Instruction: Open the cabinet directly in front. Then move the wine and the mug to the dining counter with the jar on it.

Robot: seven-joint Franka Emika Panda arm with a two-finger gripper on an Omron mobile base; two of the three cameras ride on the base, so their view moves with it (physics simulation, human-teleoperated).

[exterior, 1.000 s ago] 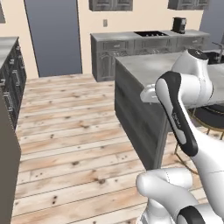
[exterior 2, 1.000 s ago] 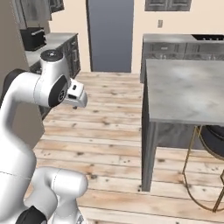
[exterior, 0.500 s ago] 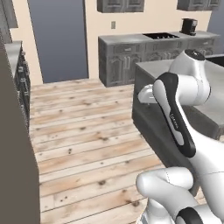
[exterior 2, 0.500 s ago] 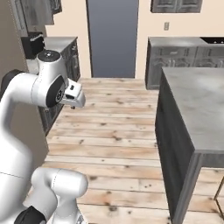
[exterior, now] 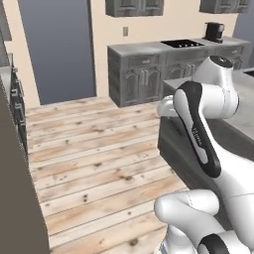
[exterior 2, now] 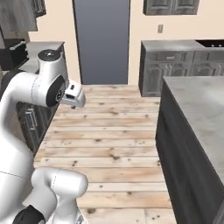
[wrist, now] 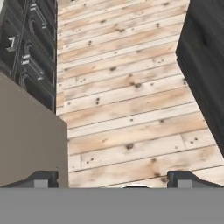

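Kitchen floor scene, 3 views. The white arm (exterior: 198, 124) rises folded from the base, its hand pointing down at the plank floor (exterior: 99, 158). In the hand view the gripper (wrist: 113, 178) hangs over bare boards with its 2 fingertips (wrist: 41, 178) set far apart at the lower edge, nothing between them.

The dining counter (exterior 2: 197, 109), a light grey veined top on a dark body, stands to the arm's right; its near corner lies just beyond the arm's elbow in the left base view (exterior: 171, 87), and its dark side panel (wrist: 205, 74) fills the right edge of the hand view. The part of its top that shows is bare.

Against the far wall runs a row of low grey cabinets (exterior: 144, 74) carrying a black cooktop (exterior: 182, 43) and a coffee machine (exterior: 214, 31). Above them hang dark grey wall cabinets (exterior: 134, 7), doors closed; a 2nd pair shows in the left base view (exterior 2: 168, 6). A tall blue-grey door (exterior 2: 101, 41) stands in the wall beside them.

On the arm's left, dark drawer fronts (wrist: 33, 48) line the floor, with a plain taupe panel (wrist: 30, 140) nearest the hand. A black appliance (exterior 2: 13, 54) sits on the left counter.
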